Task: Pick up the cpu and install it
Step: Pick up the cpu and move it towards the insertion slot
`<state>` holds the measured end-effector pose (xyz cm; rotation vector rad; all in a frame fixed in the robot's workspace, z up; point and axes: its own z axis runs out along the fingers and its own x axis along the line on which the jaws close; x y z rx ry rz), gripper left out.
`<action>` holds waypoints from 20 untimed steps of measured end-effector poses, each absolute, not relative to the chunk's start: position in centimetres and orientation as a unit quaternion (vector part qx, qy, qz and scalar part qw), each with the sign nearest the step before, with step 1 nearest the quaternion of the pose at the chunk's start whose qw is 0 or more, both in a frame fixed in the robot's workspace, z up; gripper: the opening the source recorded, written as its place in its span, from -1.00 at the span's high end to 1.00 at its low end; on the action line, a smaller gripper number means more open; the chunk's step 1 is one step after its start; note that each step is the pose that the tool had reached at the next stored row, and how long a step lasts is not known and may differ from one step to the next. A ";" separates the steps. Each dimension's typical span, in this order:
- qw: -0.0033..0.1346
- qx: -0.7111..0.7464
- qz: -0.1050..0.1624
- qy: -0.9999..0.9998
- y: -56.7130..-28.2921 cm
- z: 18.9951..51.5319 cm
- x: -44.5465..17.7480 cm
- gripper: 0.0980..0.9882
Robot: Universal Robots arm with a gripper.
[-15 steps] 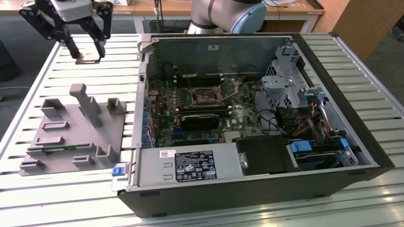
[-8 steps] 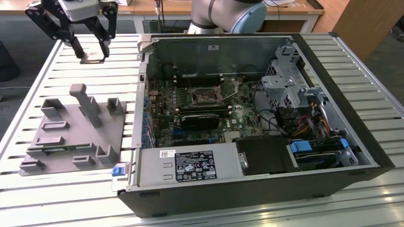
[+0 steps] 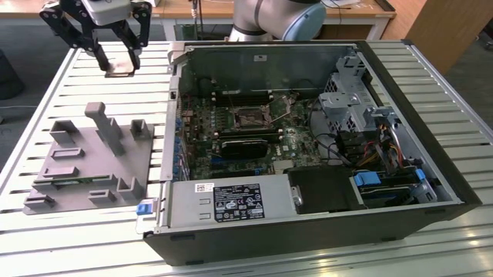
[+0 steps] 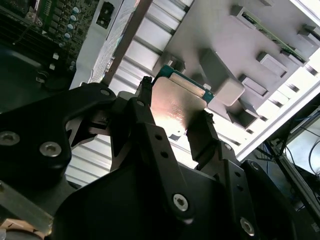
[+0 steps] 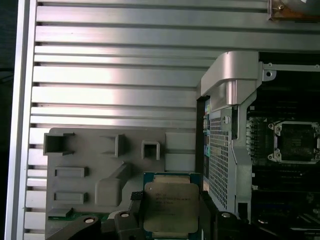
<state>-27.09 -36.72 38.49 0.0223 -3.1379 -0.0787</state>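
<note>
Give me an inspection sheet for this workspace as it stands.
Surface: slatted metal table, carrying an open computer case.
Job's things: cpu held off the table, near the grey fixture; socket in the case looks empty.
Clutter: nothing seen.
Grippers: pincer shut on the cpu's edges.
Cables: coloured wire bundle inside the case.
Surroundings: wooden desk behind the table.

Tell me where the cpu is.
At the exterior view's upper left, the cpu is gripped in the end effector, above the slatted table, left of the open computer case.
</note>
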 end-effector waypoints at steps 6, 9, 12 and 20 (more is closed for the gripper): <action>0.001 0.007 -0.025 -1.000 -36.7 38.5 -26.4 0.02; 0.001 0.007 -0.025 -1.000 -36.6 38.5 -26.0 0.02; 0.001 0.007 -0.025 -1.000 -36.6 38.5 -25.6 0.02; 0.001 0.007 -0.025 -1.000 -36.5 38.5 -24.8 0.02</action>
